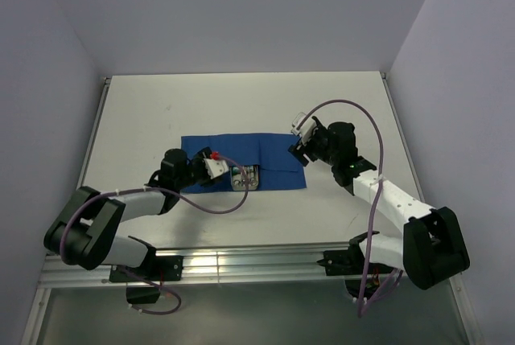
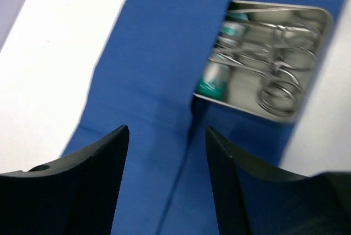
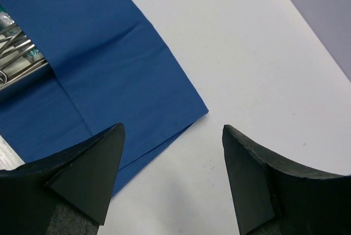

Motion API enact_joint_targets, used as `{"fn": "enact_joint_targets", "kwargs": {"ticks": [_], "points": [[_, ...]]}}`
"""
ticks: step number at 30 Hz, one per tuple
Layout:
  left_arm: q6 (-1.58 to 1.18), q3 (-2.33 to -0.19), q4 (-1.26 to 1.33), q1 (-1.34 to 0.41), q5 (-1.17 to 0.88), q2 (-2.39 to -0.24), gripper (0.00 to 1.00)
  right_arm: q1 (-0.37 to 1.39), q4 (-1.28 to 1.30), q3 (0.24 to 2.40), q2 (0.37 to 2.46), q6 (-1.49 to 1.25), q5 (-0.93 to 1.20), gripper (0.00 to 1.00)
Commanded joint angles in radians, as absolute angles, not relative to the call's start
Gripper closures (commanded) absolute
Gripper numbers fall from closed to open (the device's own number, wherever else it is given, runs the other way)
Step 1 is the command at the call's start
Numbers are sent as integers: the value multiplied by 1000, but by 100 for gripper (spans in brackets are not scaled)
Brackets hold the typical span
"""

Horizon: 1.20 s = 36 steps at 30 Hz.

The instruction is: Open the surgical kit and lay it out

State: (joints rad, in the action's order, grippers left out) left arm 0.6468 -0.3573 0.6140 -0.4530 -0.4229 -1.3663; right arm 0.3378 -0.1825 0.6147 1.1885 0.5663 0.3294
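Observation:
The royal-blue cloth wrap (image 1: 273,156) lies partly unfolded and flat on the table. The shallow steel tray (image 1: 244,178) sits at its near edge, partly covered by the cloth. In the left wrist view the tray (image 2: 321,18) holds ring-handled steel instruments (image 2: 279,90) and a white-green packet (image 2: 216,76), with a cloth fold (image 2: 159,70) beside it. My left gripper (image 1: 225,170) (image 2: 167,136) is open and empty just above the cloth, left of the tray. My right gripper (image 1: 296,148) (image 3: 173,131) is open and empty above the cloth's right corner (image 3: 200,112). Part of the tray shows at the right wrist view's left edge (image 3: 16,54).
The white table (image 1: 241,104) has a metal rail along its near edge (image 1: 241,260) and raised edges at the left and right. Lilac walls stand behind and at both sides. A cable loops from each arm.

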Motion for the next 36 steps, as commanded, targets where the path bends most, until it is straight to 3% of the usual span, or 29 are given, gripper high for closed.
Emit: {"fn": "enact_joint_targets", "kwargs": {"ticks": [1, 10, 26, 36], "points": [[684, -422, 693, -459, -397, -1399, 38, 336, -195, 617, 1143, 560, 313, 21], [798, -456, 631, -469, -422, -1465, 38, 321, -210, 626, 1166, 565, 298, 21], [873, -560, 489, -477, -416, -1563, 28, 295, -219, 644, 1210, 569, 290, 22], [796, -588, 526, -477, -362, -1591, 45, 290, -224, 646, 1223, 561, 291, 22]]}}
